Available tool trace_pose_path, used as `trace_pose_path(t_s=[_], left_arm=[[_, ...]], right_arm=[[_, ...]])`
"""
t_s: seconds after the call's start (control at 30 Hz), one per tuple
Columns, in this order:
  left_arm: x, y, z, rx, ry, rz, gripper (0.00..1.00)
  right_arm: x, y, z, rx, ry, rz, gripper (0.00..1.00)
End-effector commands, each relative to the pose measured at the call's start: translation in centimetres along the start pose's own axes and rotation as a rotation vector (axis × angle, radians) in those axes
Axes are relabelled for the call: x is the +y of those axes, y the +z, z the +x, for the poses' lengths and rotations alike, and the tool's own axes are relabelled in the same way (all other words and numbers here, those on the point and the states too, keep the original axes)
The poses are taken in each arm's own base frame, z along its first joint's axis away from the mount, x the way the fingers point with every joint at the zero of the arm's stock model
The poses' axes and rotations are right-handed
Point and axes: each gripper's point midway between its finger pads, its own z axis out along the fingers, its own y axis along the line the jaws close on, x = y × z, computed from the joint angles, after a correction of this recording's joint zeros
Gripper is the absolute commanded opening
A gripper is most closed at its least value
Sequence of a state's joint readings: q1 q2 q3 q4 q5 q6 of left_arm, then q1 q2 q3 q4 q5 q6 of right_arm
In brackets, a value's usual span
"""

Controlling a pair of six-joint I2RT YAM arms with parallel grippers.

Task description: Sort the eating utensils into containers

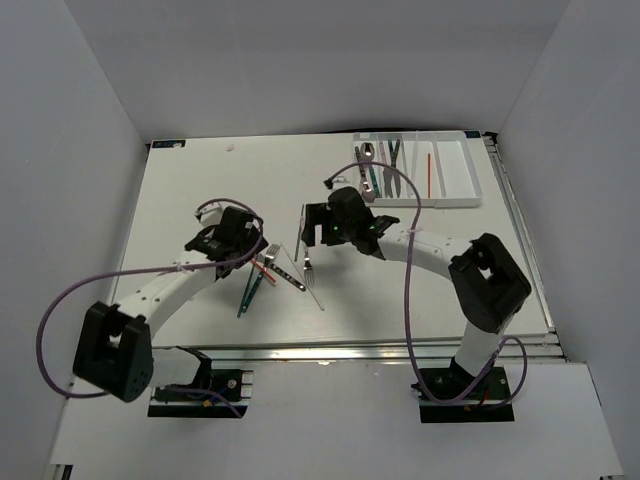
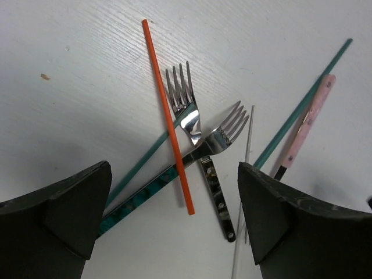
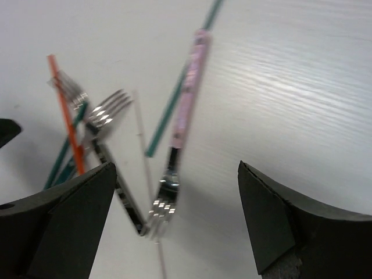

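A loose pile of eating utensils [image 1: 272, 275] lies mid-table. The left wrist view shows an orange chopstick [image 2: 168, 116] across two forks [image 2: 187, 113], a teal-handled fork [image 2: 224, 133], a teal chopstick [image 2: 302, 104], a pink-handled utensil [image 2: 308, 125] and a thin pale chopstick [image 2: 247, 151]. My left gripper [image 2: 174, 221] hangs open just above them, holding nothing. My right gripper [image 3: 177, 218] is open too, over the head of the pink-handled fork [image 3: 187, 110]. The containers are the slots of a white tray [image 1: 456, 172] at the back right.
Several utensils [image 1: 372, 168] and an orange chopstick [image 1: 430, 172] lie in the tray's slots. Both gripper heads, left [image 1: 250, 248] and right [image 1: 308, 232], crowd the pile from either side. Purple cables loop beside each arm. White walls enclose the table.
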State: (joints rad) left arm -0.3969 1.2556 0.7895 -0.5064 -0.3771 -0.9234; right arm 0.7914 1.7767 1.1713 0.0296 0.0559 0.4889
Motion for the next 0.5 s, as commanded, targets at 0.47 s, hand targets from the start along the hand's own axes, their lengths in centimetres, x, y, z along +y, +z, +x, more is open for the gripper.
trace_pose_path(t_s=[0.47], left_arm=[[-0.8, 3.2, 1.3, -0.014, -0.099, -0.214, 0.62]], right_arm=[[-10.0, -4.8, 0.6, -0.039, 0.083, 0.233, 0.87]])
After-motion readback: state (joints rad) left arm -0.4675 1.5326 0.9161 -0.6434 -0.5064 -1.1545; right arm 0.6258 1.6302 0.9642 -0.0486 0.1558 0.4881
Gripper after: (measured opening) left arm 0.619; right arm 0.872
